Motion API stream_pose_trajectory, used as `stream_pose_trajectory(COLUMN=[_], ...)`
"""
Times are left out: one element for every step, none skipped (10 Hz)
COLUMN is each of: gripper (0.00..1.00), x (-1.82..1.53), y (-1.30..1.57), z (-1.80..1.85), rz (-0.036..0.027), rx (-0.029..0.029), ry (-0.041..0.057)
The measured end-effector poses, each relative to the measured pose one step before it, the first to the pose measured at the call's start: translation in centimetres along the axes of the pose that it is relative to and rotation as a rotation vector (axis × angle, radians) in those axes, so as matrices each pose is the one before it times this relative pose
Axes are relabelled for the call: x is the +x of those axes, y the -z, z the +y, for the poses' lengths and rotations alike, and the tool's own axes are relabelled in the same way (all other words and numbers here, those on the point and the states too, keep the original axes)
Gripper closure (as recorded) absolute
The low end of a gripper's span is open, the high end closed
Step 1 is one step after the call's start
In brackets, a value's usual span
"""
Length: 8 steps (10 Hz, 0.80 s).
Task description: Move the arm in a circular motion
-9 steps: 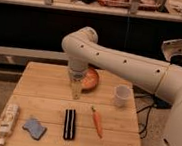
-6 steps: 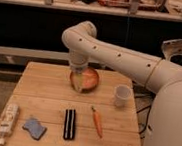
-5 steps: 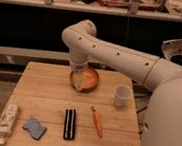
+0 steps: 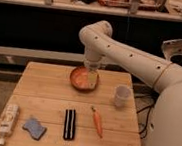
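The arm (image 4: 132, 55) is a large glossy white tube with small dark dots. It reaches in from the right, bends at an elbow (image 4: 97, 35) and points down. Its narrow pale translucent gripper (image 4: 87, 77) hangs over an orange bowl (image 4: 83, 79) at the back middle of the wooden table (image 4: 46, 94). The gripper tip overlaps the bowl in the view; I cannot tell whether it touches it.
On the table: a white cup (image 4: 121, 95) at the right, a carrot (image 4: 97, 121), a black ridged bar (image 4: 69, 123), a blue sponge (image 4: 34, 128) and a white bottle (image 4: 8, 120) lying at the front left. A dark shelf with clutter runs behind.
The elbow and the gripper have moved away from the camera, toward the table's back edge, and slightly right. The objects on the table have not moved.
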Motion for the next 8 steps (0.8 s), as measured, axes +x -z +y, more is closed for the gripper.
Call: stream_pose_trajectory(gripper=[0.2,0.2,0.2,0.2,0.2,0.2,0.2,0.2], x=[1.822,1.633,1.037,1.806,1.496,1.215,1.849,1.518], y=[-0.109,-0.086,-0.059,-0.055,-0.032,-0.02,-0.024,-0.022], z=[-0.093,-0.054,-0.014,0.082,0.099,0.148,0.531,0.747], rz=[0.00004,0.00279,0.00162,0.00088,0.00314,0.00095,-0.00033,0.00088], rx=[0.00517,0.00284,0.00026,-0.00066,0.00023,-0.00066,-0.00245,-0.0029], ry=[-0.01853,-0.01876,-0.01335,-0.02663,-0.02391,-0.0209,-0.03289,-0.0292])
